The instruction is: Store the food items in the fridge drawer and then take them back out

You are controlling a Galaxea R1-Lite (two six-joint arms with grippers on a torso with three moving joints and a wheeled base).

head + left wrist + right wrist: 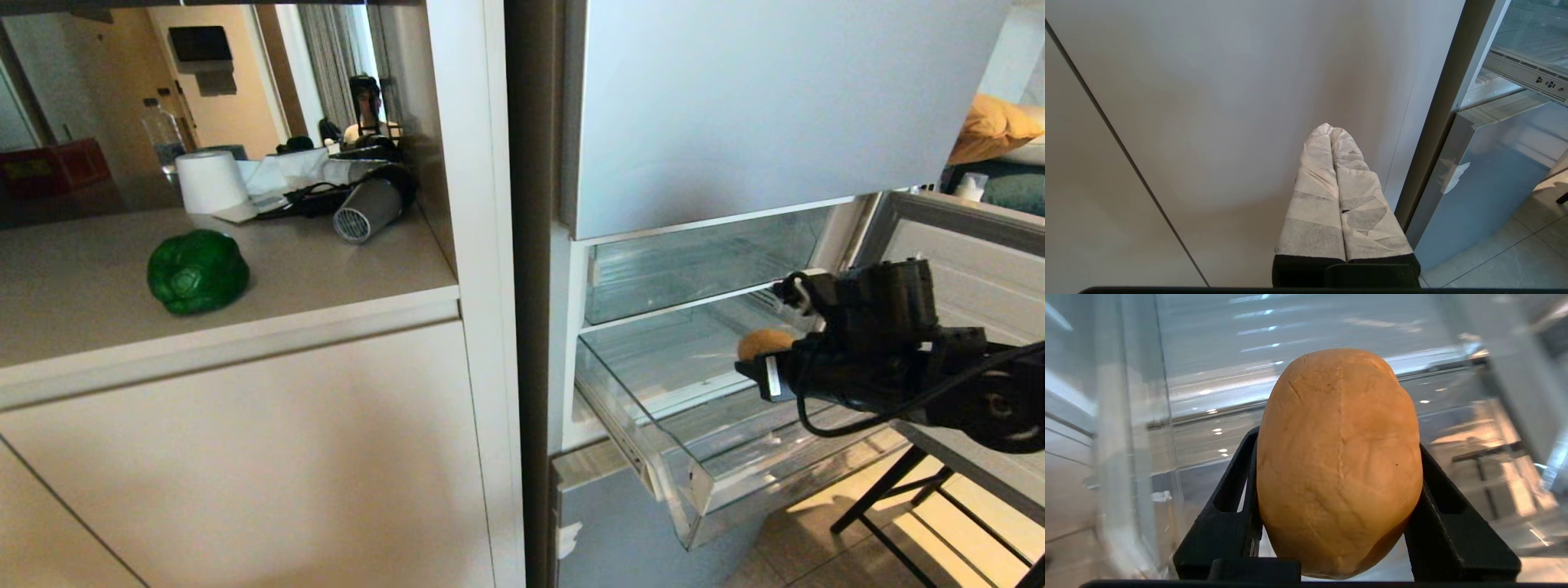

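I am holding the potato [1339, 465] tight between the two black fingers [1224, 522] of my right gripper [763, 359], and it is hanging inside the clear fridge drawer [645, 457], which is pulled out; I am thinking I should go low and let go softly so it does not roll or bump the clear wall. My left gripper [1337, 204] is waiting by the beige cabinet door [1208, 122] with its wrapped fingers pressed together; farther off, the green bell pepper [197, 271] is sitting on the counter [326, 278], ready for its turn.
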